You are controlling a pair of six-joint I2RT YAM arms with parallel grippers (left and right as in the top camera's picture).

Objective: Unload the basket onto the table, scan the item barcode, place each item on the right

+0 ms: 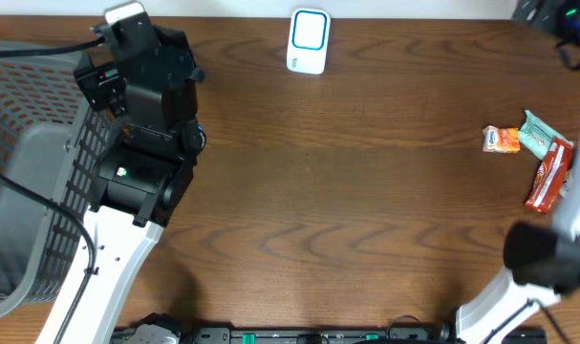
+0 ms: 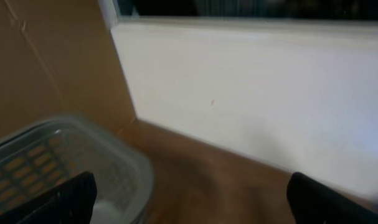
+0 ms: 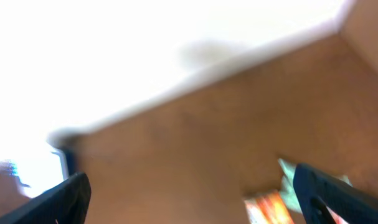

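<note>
Spread and empty: left hand (image 2: 189,205), right hand (image 3: 195,199). Bunched snack packs (image 1: 538,136) near desk (image 1: 366,191) right edge; grab could snag two.

left hand (image 2: 190,202) — spread wide, empty | right hand (image 3: 192,196) — spread wide, empty

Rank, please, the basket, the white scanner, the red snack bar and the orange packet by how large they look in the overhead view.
1. basket, largest, though partly cut off.
2. white scanner.
3. red snack bar, close to the scanner, so unsure.
4. orange packet, smallest.
</note>
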